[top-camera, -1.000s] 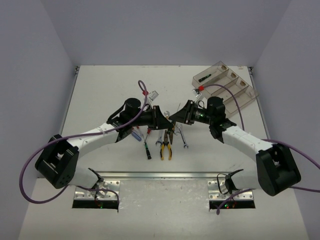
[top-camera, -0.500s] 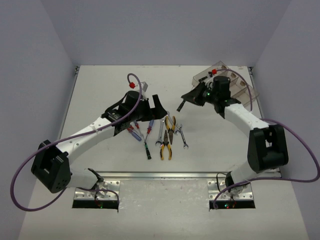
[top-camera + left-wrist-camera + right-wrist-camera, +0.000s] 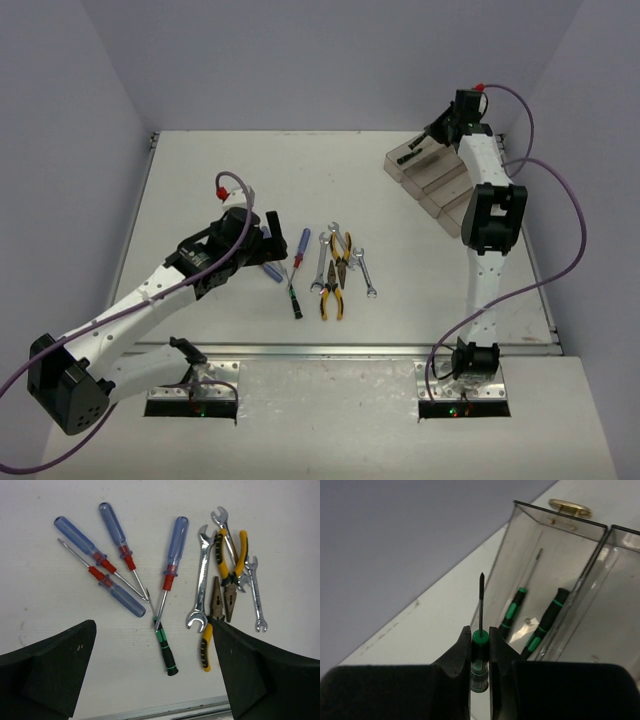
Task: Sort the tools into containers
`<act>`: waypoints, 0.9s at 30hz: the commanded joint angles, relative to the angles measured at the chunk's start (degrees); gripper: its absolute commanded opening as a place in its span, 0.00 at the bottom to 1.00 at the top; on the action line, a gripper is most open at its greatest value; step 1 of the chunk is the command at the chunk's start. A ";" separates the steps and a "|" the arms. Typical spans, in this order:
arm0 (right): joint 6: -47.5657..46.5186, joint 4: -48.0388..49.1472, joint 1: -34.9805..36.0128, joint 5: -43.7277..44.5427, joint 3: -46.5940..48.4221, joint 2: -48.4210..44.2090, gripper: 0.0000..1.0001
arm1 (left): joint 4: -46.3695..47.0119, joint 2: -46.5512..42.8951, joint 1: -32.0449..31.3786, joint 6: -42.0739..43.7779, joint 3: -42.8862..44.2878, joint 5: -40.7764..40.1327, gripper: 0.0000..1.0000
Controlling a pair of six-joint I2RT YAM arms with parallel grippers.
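tray [image 3: 437, 183]: far right of the surface [image 3: 200, 180], four bins side by side
end bin [image 3: 560, 560]: farthest in the tray; two slim screwdrivers [image 3: 512, 611] lie in it lengthwise, side by side
right gripper [image 3: 480, 641]: above that bin's end, clamped on a third slim screwdriver [image 3: 479, 672], tip pointing away
tool group: mid-surface, well apart from the tray
four larger screwdrivers [image 3: 115, 527]: left of the group
loose slim screwdriver [image 3: 165, 650]: just nearer, crossing one larger screwdriver's tip
long wrench [image 3: 201, 580]: between screwdrivers and pliers
far pliers [image 3: 231, 562]: over another wrench [image 3: 220, 517]
near pliers [image 3: 214, 605]: beside the far pliers
short wrench [image 3: 255, 595]: rightmost
left gripper [image 3: 154, 630]: spread wide, above the group
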 commanded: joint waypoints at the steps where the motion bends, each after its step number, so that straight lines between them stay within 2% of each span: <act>1: -4.13 4.27 -0.39 3.42 3.00 1.34 0.00 | -1.10 -2.04 -0.26 -0.47 -1.28 -3.97 1.00; 5: -4.98 5.10 -0.39 1.28 4.79 3.64 0.00 | -0.55 -3.42 -0.26 -0.87 -2.64 -3.47 1.00; 6: -5.13 5.30 -0.39 0.55 4.94 3.93 0.03 | -0.34 -3.55 -0.24 -1.07 -3.06 -3.36 1.00; 7: -5.23 5.46 -0.39 -0.18 4.79 3.89 0.10 | -0.19 -3.40 -0.19 -1.28 -3.43 -3.36 1.00; 9: -5.70 5.40 -0.31 -1.05 4.64 3.73 0.33 | 0.50 -2.55 -0.26 -1.84 -4.61 -3.76 1.00; 11: -6.65 5.03 -0.36 -1.30 4.57 3.13 0.47 | 0.71 -0.74 -0.26 -2.45 -5.53 -4.31 1.00; 13: -7.91 4.04 -0.39 -1.11 4.07 1.86 0.66 | 1.67 2.39 -0.26 -3.22 -6.80 -4.41 1.00; 14: -8.16 3.79 -0.39 -0.93 3.95 1.59 0.70 | 1.94 3.06 -0.26 -3.64 -7.17 -4.19 1.00; 16: -9.57 2.97 -0.39 -0.24 3.48 -0.34 0.84 | 2.33 5.65 -0.26 -5.11 -7.65 -3.27 1.00; 21: -11.92 -0.28 -0.26 0.63 2.03 -5.74 0.97 | 5.40 5.73 -1.49 -8.73 -9.88 -2.26 1.00; 24: -14.70 -3.24 1.30 1.37 -3.06 -12.21 0.99 | 5.97 6.28 -3.09 -10.70 -10.30 -3.23 1.00; 27: -19.16 -7.61 5.04 5.96 -9.82 -19.77 0.99 | 6.04 8.77 -5.14 -12.63 -10.04 -4.05 0.99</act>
